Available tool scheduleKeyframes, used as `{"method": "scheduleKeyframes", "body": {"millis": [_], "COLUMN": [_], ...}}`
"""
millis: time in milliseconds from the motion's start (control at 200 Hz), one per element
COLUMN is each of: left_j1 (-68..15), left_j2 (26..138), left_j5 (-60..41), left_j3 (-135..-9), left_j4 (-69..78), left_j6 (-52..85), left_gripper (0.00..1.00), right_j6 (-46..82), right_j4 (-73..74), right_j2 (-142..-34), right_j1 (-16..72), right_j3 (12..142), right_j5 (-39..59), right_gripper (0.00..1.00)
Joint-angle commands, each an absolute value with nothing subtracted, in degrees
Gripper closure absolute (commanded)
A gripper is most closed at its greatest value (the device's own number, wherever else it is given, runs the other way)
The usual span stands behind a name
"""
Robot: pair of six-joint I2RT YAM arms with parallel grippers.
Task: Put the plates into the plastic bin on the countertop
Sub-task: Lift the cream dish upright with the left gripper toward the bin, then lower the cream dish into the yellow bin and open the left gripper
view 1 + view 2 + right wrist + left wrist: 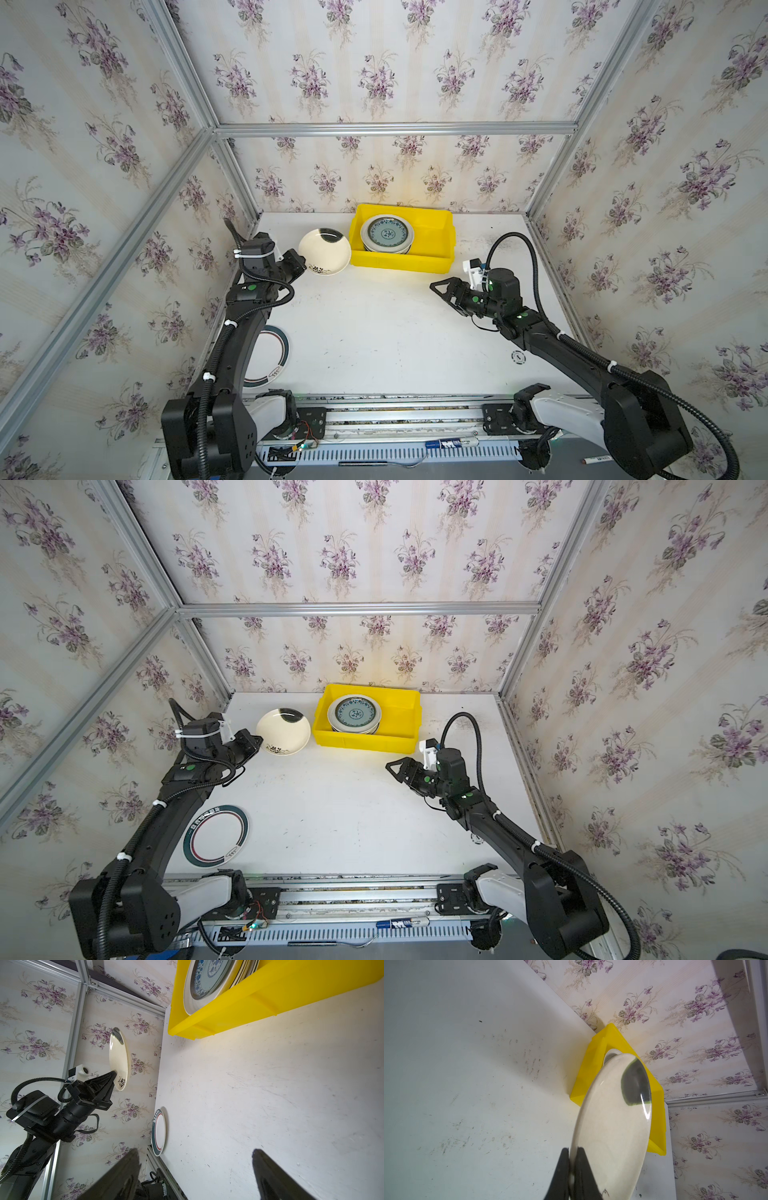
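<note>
My left gripper [304, 266] [572, 1150] is shut on the near rim of a cream plate [324, 252] [283, 731] [612, 1126] with a dark patch and a small black sprig. The plate hangs above the countertop [374, 332], just left of the plastic bin [403, 262] [365, 742] [249, 1001]. A stack of plates fills the bin's left half, topped by a teal patterned one [387, 233] [205, 978]. Another plate [216, 836] [159, 1132], green-rimmed, lies flat at the front left, partly hidden under the left arm. My right gripper [434, 286] [195, 1153] hovers open and empty in front of the bin's right end.
Wallpapered walls with aluminium rails [395, 129] close in the back and both sides. The bin stands against the back wall. The arm bases sit on a rail [399, 415] along the front edge, with a blue-labelled tube [451, 443] below it.
</note>
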State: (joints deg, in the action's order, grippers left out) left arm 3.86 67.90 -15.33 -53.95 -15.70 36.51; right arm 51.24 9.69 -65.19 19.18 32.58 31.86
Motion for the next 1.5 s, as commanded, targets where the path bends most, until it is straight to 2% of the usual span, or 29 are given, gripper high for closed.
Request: {"method": "scheduleKeyframes", "body": {"millis": [0, 290, 970, 1494], "left_j1": [1.05, -6.49, -14.02, -20.72], "left_j2": [69.18, 78.48, 103.42, 119.78], "left_j5": [-13.80, -11.32, -5.00, 11.66], "left_j3": [-55.96, -64.41, -86.06, -107.66], "left_j4": [-15.23, -16.00, -17.10, -28.64], "left_j6": [37.27, 36.74, 31.30, 24.57], "left_gripper": [1.00, 1.00, 1.00, 1.00], "right_j6": [45.88, 37.67, 38.65, 37.80], "right_j4": [4.25, -6.03, -9.72, -11.95], "right_j2": [-63.56, -56.87, -48.09, -47.07], "right_j1": [18.57, 17.96, 17.71, 17.59], "right_j3": [35.75, 38.67, 36.39, 36.58], "right_j5": [30.36, 22.04, 20.73, 19.70], "right_gripper": [0.13, 0.11, 0.09, 0.08]}}
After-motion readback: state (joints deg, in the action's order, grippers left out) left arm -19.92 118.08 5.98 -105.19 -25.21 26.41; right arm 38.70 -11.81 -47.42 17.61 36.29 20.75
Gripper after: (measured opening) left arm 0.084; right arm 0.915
